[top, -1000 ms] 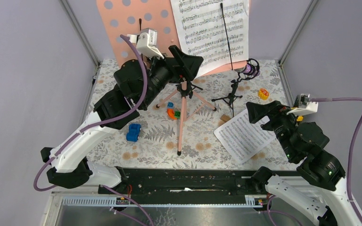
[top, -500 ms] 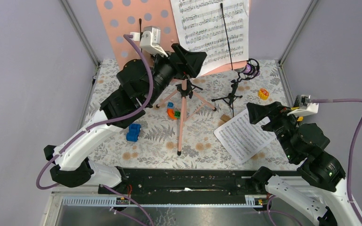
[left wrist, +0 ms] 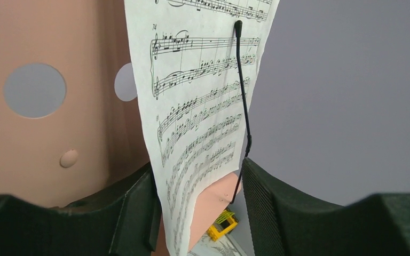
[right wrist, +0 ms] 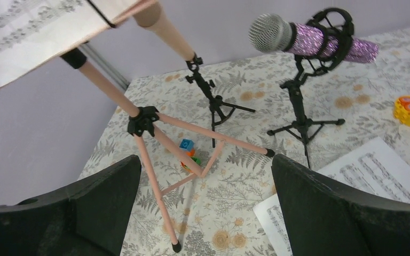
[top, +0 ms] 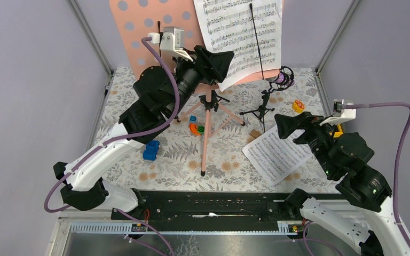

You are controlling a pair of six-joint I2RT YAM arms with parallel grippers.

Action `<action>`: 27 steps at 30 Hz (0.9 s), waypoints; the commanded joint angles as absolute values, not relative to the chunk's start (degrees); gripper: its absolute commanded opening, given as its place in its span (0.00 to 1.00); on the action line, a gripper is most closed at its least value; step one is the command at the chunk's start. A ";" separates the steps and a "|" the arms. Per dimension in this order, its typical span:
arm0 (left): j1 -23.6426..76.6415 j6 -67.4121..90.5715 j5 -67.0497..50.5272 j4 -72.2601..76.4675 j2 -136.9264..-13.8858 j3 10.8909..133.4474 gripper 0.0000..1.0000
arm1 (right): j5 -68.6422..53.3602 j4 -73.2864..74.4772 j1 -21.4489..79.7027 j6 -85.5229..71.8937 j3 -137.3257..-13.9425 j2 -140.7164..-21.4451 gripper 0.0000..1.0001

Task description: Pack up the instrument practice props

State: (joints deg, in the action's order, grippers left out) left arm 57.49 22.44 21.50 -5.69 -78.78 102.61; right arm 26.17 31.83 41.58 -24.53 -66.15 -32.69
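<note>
Left wrist view: the left gripper has its fingers apart, one on each side of the music page. That page hangs on the pink rack, at the top middle of the top view. The right gripper is wide apart at the lower right, high above a loose page. The purple microphone stands nearby.
</note>
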 commanded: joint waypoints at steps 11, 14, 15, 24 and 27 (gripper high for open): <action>57.57 18.30 23.03 -0.18 -79.43 102.83 0.28 | 10.44 27.15 41.40 -5.54 -90.73 -49.92 0.96; 57.57 18.12 23.28 -0.18 -79.16 102.40 0.20 | 10.55 30.63 41.40 -4.10 -99.11 -56.91 0.94; 57.58 18.03 23.37 -0.18 -79.09 102.39 0.18 | 10.15 31.84 41.40 -3.73 -101.89 -59.39 0.93; 57.58 18.17 24.21 -0.32 -78.58 102.04 0.09 | 9.88 36.13 41.33 -2.06 -122.29 -75.61 0.89; 57.61 18.43 24.51 -0.68 -78.37 102.13 0.06 | 13.49 37.12 41.33 -1.40 -126.87 -79.06 0.83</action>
State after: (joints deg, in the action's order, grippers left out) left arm 57.47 18.79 23.09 -2.92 -79.70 101.95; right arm 10.09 35.66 41.56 -3.38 -120.66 -76.71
